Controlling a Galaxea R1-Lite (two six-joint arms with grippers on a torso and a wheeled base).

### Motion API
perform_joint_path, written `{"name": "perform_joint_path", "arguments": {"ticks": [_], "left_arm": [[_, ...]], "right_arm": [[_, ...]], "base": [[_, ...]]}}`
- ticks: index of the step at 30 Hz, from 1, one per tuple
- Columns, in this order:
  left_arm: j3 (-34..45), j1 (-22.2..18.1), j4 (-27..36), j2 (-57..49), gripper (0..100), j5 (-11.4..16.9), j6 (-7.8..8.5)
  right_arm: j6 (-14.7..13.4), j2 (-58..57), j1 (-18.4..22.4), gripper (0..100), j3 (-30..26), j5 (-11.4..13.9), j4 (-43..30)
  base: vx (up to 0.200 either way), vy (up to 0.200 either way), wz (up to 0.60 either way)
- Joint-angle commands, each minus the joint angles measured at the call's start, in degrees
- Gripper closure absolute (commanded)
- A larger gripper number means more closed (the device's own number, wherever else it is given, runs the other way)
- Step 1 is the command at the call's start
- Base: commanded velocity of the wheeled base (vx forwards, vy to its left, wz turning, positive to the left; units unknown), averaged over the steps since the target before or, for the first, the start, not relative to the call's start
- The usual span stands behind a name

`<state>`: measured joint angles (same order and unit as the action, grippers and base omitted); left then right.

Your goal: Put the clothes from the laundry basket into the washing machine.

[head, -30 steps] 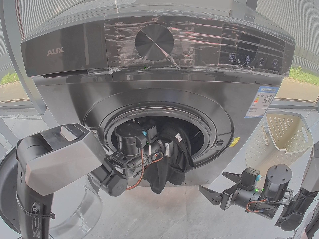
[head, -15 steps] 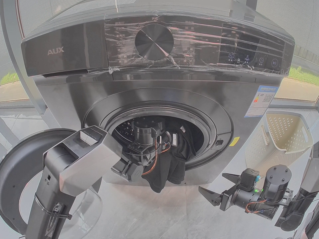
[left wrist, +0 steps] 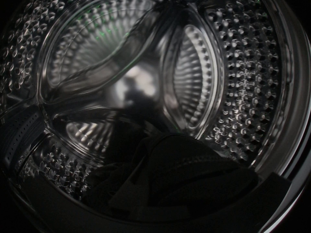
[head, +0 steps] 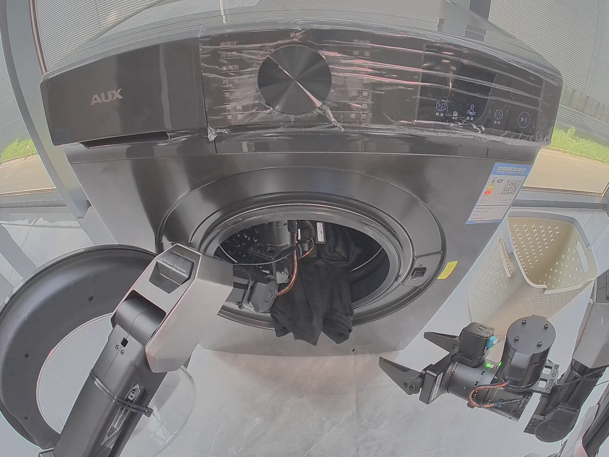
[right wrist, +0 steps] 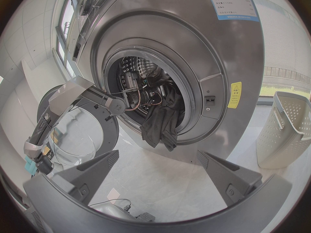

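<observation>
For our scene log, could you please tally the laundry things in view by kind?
Washing machine: 1
Dark garment: 1
Cream laundry basket: 1
Total: 3

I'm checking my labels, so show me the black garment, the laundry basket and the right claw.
black garment (head: 314, 306), head view, on its lower part that hangs outside.
laundry basket (head: 539, 255), head view, on its perforated inner wall.
right claw (head: 403, 348), head view, midway between its open fingertips.
</observation>
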<state>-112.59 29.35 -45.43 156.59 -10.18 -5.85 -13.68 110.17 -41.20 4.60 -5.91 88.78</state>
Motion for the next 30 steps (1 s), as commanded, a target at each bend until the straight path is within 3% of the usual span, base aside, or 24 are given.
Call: {"name": "perform_joint_path", "arguments": {"ticks": [1,6,12,15,18,30], "left_arm": [[-1.84,-0.44,0.08,2.05,0,-0.19,-0.04],[-0.52,-0.09,0.17,1.18,0,-0.19,-0.74],[10.81,1.41,4.48,-6.82,0,1.13,-0.65],[18.73,2.20,10.54,-13.24,0,4.73,-0.65],[23.38,2.55,13.97,-16.40,0,6.40,-0.21],[25.93,2.99,14.15,-10.87,0,7.37,1.81]], "right_arm": [[0.05,0.14,-0.02,0,-0.03,0.02,-0.01],[0.05,0.14,-0.02,0,0.06,0.02,-0.01],[0.05,0.14,0.42,0,0.41,0.11,0.07],[0.05,0.05,0.42,0,0.33,0.11,0.07],[0.05,0.05,0.42,0,0.41,0.11,0.07],[0.05,0.05,0.07,0,0.15,0.11,0.07]], "base": [[0.000,0.000,0.00],[0.000,0.000,0.00],[0.000,0.000,0.00],[0.000,0.000,0.00],[0.000,0.000,0.00],[0.000,0.000,0.00]]}}
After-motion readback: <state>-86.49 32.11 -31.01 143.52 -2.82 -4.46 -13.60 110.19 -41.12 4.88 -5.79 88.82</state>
